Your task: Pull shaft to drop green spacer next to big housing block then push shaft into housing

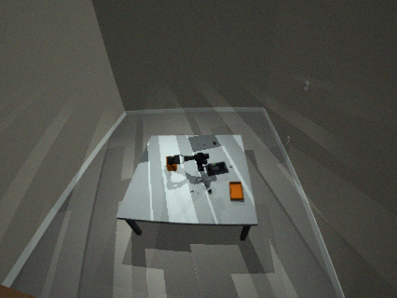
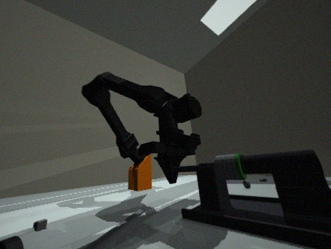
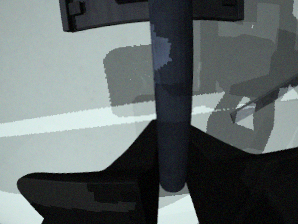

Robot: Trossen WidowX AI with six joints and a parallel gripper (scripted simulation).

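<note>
Jaws were clamped on shaft (image 2: 188,169) (image 3: 172,100), gripper (image 2: 171,180) (image 3: 164,124) at its free end. Green spacer (image 2: 239,166) hung at 3 o'clock of the grey ones (image 2: 226,166), against housing (image 2: 299,171) — an overlong pull risked dropping a grey too; a skewed push might've jammed shaft. Near post (image 2: 207,183) stood btwn gripper & spacers. Orange tray (image 1: 237,191) lay approx 4–5 o'clock of the rig, off the path.
</note>
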